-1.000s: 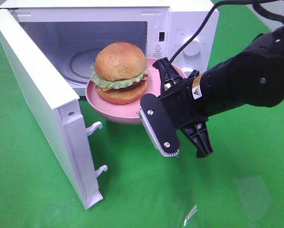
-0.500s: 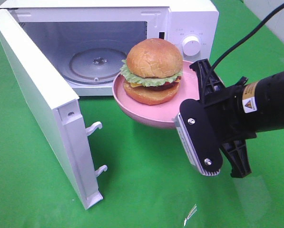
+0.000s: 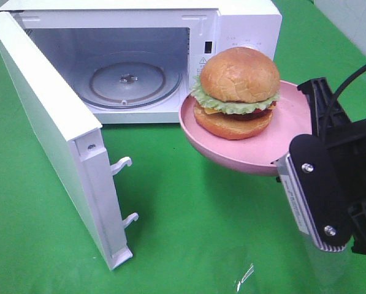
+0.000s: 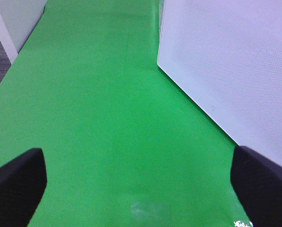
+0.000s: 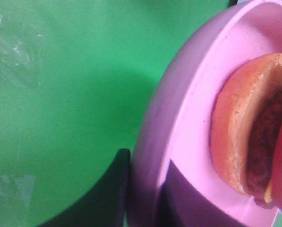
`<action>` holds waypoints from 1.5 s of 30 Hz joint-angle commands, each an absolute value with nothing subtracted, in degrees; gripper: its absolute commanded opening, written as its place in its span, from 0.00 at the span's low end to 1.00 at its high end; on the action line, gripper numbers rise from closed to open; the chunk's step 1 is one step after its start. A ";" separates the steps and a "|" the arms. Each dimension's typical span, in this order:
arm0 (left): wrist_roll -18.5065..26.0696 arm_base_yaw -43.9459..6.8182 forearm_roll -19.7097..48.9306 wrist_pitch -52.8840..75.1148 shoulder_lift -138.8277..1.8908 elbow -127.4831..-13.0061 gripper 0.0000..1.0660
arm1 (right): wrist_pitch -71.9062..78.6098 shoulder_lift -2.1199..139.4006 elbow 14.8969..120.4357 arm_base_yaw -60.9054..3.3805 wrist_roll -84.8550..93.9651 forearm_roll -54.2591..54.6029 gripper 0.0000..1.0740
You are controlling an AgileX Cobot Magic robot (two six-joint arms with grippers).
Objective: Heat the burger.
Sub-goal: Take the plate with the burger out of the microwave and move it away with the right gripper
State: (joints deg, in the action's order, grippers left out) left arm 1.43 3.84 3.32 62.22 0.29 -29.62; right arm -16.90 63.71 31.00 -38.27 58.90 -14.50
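Gripping the pink plate by its near rim with the right pincer, narrowed onto it; carrying the burger aloft right of the open microwave cavity. Left pincer idling wide, farther off.

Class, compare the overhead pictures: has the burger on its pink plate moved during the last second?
Yes. The burger has moved right, away from the microwave opening; it is now in front of the control panel.

The pink plate seemingly hides the right hand's fingertips.
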 commanded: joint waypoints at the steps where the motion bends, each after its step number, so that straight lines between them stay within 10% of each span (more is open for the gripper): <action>1: 1.38 3.55 3.55 61.36 1.20 -29.62 0.92 | -15.99 60.56 31.23 -38.10 56.44 -17.53 0.00; 45: 1.38 3.55 3.55 61.36 1.20 -29.62 0.92 | -47.44 48.76 31.23 -38.10 8.88 -42.28 0.00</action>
